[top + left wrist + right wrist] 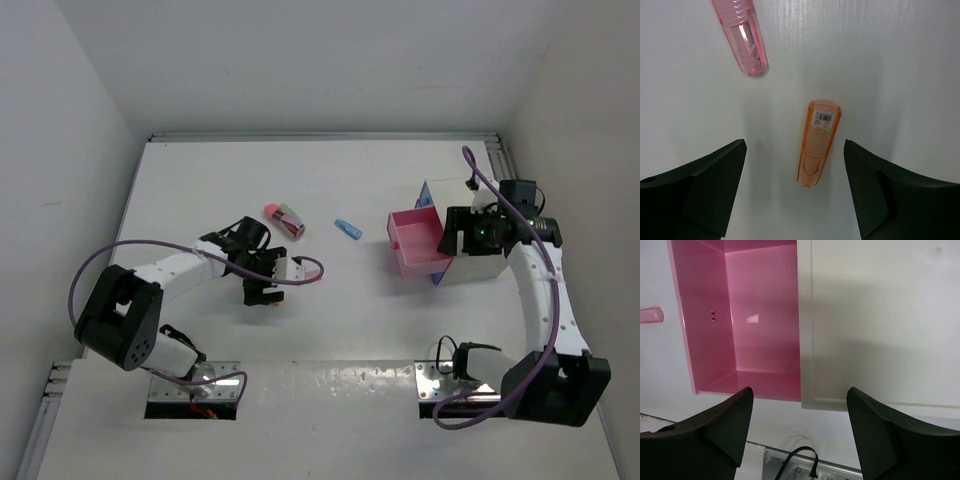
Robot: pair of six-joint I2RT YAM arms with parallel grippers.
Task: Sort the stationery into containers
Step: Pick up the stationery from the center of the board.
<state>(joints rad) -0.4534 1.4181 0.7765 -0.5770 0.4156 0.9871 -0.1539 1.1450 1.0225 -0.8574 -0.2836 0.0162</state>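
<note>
Part of pink piece is cut off; orange piece shows whole.

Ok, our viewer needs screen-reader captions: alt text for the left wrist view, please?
An orange stationery piece with a barcode label lies untouched on the white table between the open jaws of the left gripper. A pink piece lies apart from it, toward the upper left.

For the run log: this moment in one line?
left end effector open, straddling orange piece | right end effector open over cabinet | pink drawer out, empty
</note>
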